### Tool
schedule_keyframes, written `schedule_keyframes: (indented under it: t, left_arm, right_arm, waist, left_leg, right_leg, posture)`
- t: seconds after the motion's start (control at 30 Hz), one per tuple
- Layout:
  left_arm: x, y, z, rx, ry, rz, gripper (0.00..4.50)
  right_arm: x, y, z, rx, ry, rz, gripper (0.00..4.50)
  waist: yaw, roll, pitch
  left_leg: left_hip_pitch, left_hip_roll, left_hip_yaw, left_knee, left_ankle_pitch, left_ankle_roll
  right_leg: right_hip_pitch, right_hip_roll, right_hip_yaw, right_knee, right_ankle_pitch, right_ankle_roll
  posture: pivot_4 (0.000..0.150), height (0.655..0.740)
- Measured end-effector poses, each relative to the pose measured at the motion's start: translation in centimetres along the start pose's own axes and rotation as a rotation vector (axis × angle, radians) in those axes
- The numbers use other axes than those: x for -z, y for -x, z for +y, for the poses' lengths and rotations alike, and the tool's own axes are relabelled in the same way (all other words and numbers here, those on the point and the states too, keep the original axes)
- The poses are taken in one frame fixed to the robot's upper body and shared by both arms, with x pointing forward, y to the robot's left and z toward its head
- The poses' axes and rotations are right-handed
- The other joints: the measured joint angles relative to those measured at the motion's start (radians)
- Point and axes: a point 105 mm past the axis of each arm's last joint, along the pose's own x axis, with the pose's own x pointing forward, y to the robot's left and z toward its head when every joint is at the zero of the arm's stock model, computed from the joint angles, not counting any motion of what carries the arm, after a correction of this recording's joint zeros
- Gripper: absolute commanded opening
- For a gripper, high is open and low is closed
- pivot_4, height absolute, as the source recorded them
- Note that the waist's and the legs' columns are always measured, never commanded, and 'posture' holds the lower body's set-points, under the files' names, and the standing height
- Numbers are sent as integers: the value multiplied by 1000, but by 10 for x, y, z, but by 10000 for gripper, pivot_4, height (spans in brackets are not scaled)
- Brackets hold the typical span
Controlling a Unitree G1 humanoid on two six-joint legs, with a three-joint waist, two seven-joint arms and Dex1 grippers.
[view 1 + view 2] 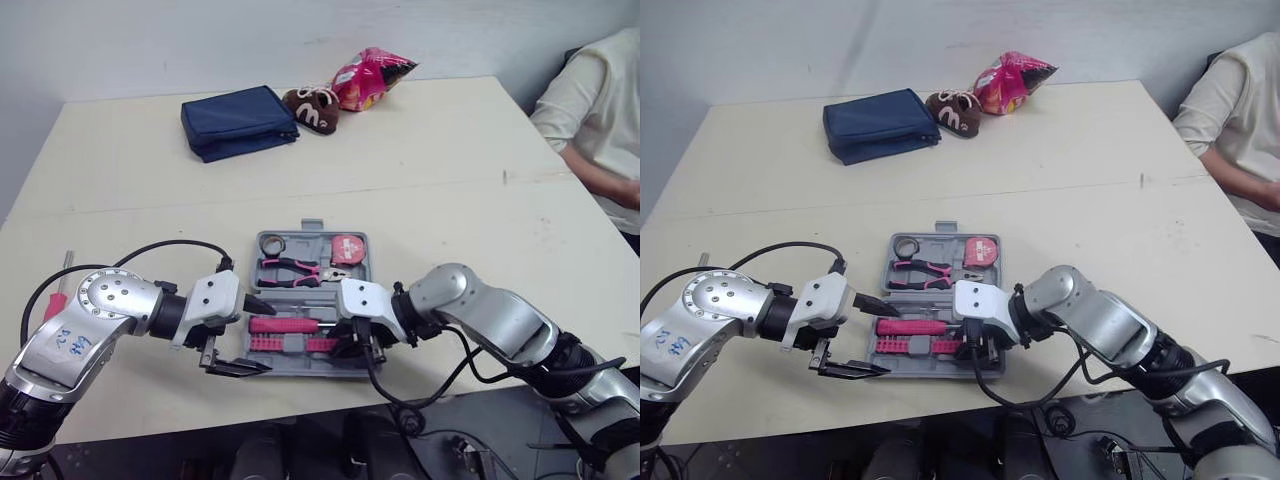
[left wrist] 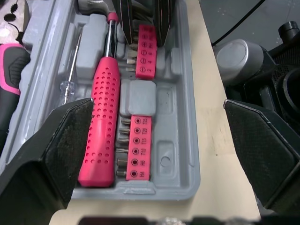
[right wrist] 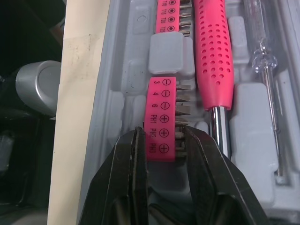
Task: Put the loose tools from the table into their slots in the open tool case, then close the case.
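Note:
The grey tool case (image 1: 352, 365) lies open near the table's front edge. It holds pink-handled pliers (image 1: 290, 270), a pink tape measure (image 1: 348, 248), a pink screwdriver (image 2: 104, 117) and two pink bit holders. My right gripper (image 3: 163, 136) reaches in from the case's right side. It is shut on the bit holder (image 3: 161, 110) marked PH1 and PH2, which sits in its recess. My left gripper (image 1: 248, 337) hangs wide open at the case's left front corner with nothing between its fingers (image 2: 61, 150). A red-handled screwdriver (image 1: 58, 298) lies on the table at the far left, partly behind my left arm.
A navy pouch (image 1: 238, 122), a brown plush shoe (image 1: 312, 108) and a pink snack bag (image 1: 370, 75) sit at the table's far side. A person in a pale shirt (image 1: 600, 110) sits at the right edge. The case lies close to the front edge.

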Motion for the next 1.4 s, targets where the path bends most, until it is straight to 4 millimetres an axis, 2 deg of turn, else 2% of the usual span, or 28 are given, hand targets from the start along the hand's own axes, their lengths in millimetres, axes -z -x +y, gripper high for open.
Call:
schedule_keyframes:
  t: [0.23,0.3,0.43,0.63,0.77,0.87,1.03,1.07,1.27,1.4]
  left_arm:
    - [-3,-2,-2,-2,-9,1,45000]
    - [-3,-2,-1,-6,-5,2,45000]
    - [-3,-3,-2,-5,-4,1,45000]
    - [-3,-3,-3,-2,-3,-1,45000]
    - [-3,-3,-3,-3,-2,-2,45000]
    - [-4,-4,-3,0,2,-13,45000]
    - [-5,-6,-3,2,7,-28,45000]
    - [-5,-6,-3,2,7,-28,45000]
    - [-6,-5,-2,-1,4,-29,45000]
    - [-6,-5,-1,-2,7,-30,45000]
  right_arm:
    - [-5,-8,-1,1,31,-14,7511]
    - [-6,-8,-1,0,27,-15,17707]
    - [-11,-10,3,-13,15,-25,35283]
    - [-22,9,4,12,11,-97,35283]
    - [-20,10,5,46,11,-249,35283]
    - [-21,11,9,49,31,-376,27307]
    - [2,1,6,92,-33,-436,2405]
    - [5,0,6,94,-43,-437,379]
    - [7,-5,5,100,-40,-430,379]
    - [17,-12,7,91,-25,-340,379]
  waist:
    - [-22,0,0]
    - [-22,0,0]
    - [-19,0,0]
    - [-17,-1,0]
    - [-16,-1,0]
    - [-18,-1,0]
    - [-18,-1,0]
    - [-18,-1,0]
    - [-18,-1,0]
    - [-18,-1,-1]
  left_leg:
    - [1,1,0,0,1,-2]
    - [1,1,0,0,1,-2]
    - [0,1,0,0,2,-3]
    - [-1,0,0,0,2,-3]
    - [-1,-1,0,0,2,-3]
    - [-1,0,0,0,2,-3]
    - [-1,-1,1,0,2,-3]
    - [-1,-1,1,0,2,-3]
    - [-1,0,1,0,2,-3]
    - [0,0,1,0,2,-3]
  right_leg:
    - [-1,0,0,4,-1,-2]
    - [-1,0,0,5,-2,-3]
    - [-3,-1,0,6,-2,-3]
    - [-4,-1,0,6,-2,-3]
    - [-4,0,1,6,-2,-3]
    - [-4,0,1,6,-2,-3]
    - [-4,1,1,7,-2,-3]
    - [-4,1,1,7,-2,-3]
    - [-4,1,2,7,-2,-3]
    - [-4,1,2,7,-2,-3]
  posture:
    - [1500,7400]
    - [1500,7400]
    - [1500,7400]
    - [1500,7400]
    - [1500,7400]
    - [1500,7400]
    - [1500,7400]
    - [1500,7400]
    - [1500,7400]
    - [1500,7400]
